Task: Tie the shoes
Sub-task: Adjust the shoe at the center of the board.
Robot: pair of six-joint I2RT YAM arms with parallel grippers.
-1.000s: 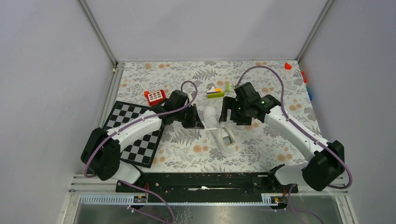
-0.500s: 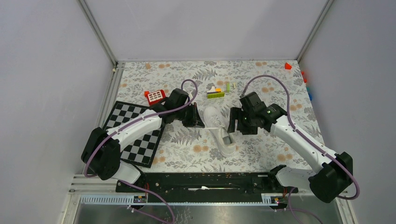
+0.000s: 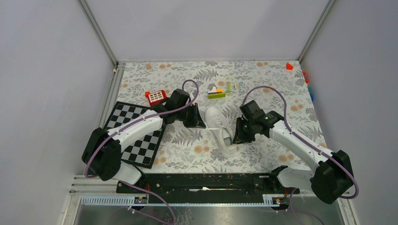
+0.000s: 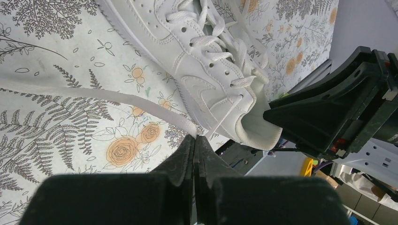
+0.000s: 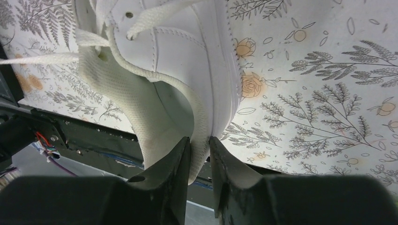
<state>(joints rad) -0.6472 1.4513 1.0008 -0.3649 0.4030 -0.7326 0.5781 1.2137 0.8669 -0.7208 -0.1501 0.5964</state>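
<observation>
Top external view shows the white sneaker (image 3: 217, 123) lying near the middle of the floral tablecloth (image 3: 277, 89). Its toe points toward the far wall and its heel toward the arm bases, angled a little to the right. It is white all over: upper, sole and flat laces. The laces are threaded through the eyelets but not knotted, and the tongue and mesh lining show at the open collar.

The left gripper (image 3: 199, 123) sits just beside the shoe's left flank, its arm reaching in over the checkerboard (image 3: 136, 140). In the left wrist view its fingertips (image 4: 194, 138) are pressed fully together on the left lace (image 4: 94, 96). That lace runs as a loose band across the cloth, away from the sneaker (image 4: 187, 47).

The right gripper (image 3: 236, 137) is tucked against the shoe's right side near the heel, with its arm bent back toward its base. From the right wrist camera, its jaws (image 5: 199, 143) are drawn in to a narrow gap at the collar of the sneaker (image 5: 183, 47). The right lace (image 5: 201, 123) curves along the collar's rim and drops between them, filling the gap, so it looks pinched there.

A red toy (image 3: 156, 97) and a small stack of coloured blocks (image 3: 217, 93) lie farther back.
</observation>
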